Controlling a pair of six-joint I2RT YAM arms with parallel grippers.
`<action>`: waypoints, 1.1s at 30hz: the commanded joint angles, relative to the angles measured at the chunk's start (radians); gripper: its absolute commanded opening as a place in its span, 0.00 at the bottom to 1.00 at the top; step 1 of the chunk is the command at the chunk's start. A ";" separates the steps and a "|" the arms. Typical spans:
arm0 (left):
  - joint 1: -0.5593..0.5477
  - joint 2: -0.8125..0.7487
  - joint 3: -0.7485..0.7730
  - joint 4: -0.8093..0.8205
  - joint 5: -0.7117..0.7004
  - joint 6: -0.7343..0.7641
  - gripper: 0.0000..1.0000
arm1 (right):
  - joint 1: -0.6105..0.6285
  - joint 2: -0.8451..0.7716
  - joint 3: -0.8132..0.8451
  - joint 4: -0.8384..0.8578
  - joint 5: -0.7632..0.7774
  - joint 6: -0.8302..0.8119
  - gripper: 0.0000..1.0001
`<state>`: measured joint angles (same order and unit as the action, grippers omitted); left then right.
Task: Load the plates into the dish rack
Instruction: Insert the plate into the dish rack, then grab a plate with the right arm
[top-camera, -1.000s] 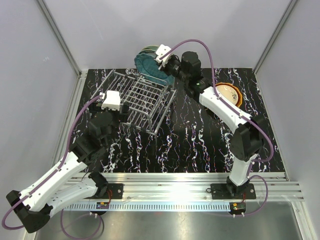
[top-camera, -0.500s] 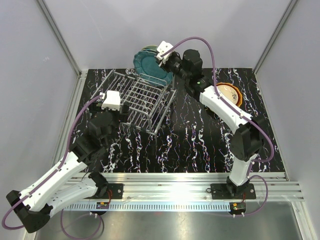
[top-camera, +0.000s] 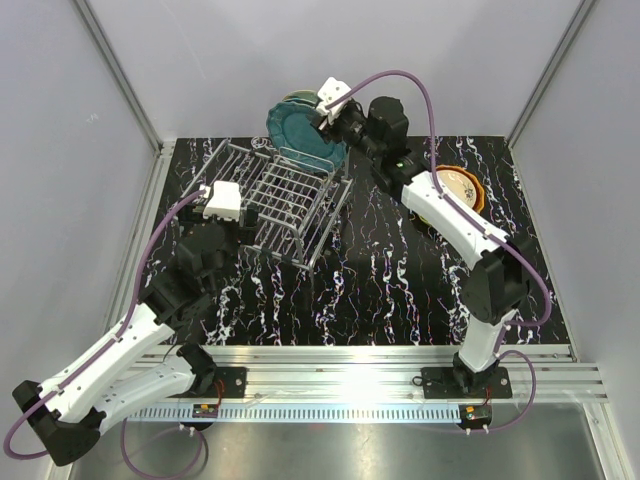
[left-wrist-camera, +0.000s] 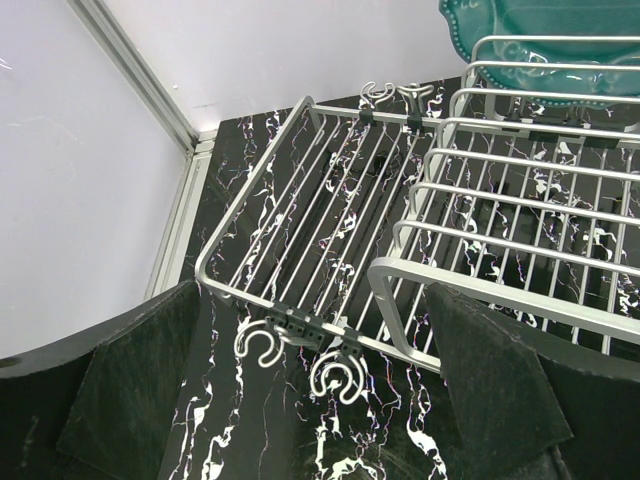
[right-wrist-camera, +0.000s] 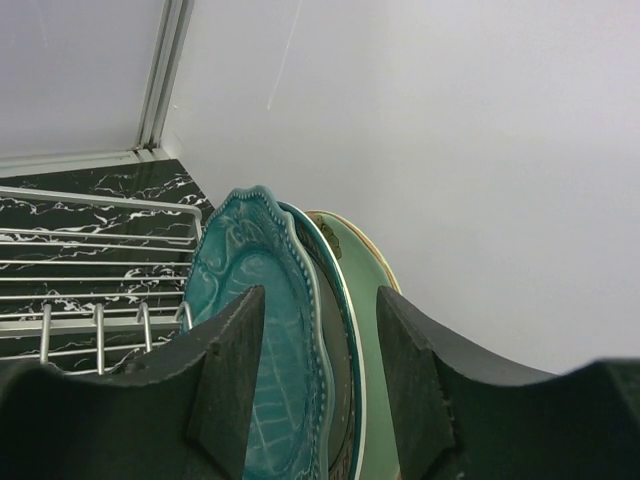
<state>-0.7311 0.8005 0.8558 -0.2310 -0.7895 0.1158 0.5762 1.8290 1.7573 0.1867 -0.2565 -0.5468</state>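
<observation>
Near side first. The left arm (top-camera: 120, 345) reaches up from the near-left corner with a bent elbow. Its left gripper (left-wrist-camera: 315, 300) is spread wide and empty, hanging over the low near-left section of the dish rack (top-camera: 290, 200) (no change there in the last second). The rack sits on the worktop (top-camera: 400, 290), left of centre, with its raised frame on the far-right side.

To the right, well apart from the rack, we see a stack of plates (top-camera: 462, 187) with a cream-centred one on top, not yet loaded. The right arm (top-camera: 450, 215) stretches from the near-right base diagonally to the rack's far end.

What changed: a second ago the right gripper (right-wrist-camera: 320, 300) pinched the dark teal plate (top-camera: 300, 135), which sat tilted. Now the plate stands on edge at the rack's far end. The jaws have parted about halfway and straddle its top rim instead of clamping it. We read that as a release, so this plate counts as loaded.

Farther still, a mint green plate (right-wrist-camera: 365, 290) and at least one more rim stand on edge behind it. Next, in our judgement, the gripper lifts clear without nudging the rim, then fetches from the stack.
</observation>
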 joint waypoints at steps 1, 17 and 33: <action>0.004 0.002 -0.011 0.045 -0.005 0.013 0.99 | 0.008 -0.114 -0.011 0.045 -0.017 0.065 0.56; 0.006 -0.011 -0.015 0.055 -0.024 0.018 0.99 | -0.039 -0.537 -0.461 0.048 0.471 0.295 0.61; 0.006 -0.006 -0.015 0.055 -0.013 0.015 0.99 | -0.845 -0.413 -0.647 -0.216 0.204 1.150 0.42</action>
<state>-0.7307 0.8001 0.8406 -0.2302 -0.7940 0.1268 -0.2382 1.3663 1.0698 0.0380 0.0227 0.4694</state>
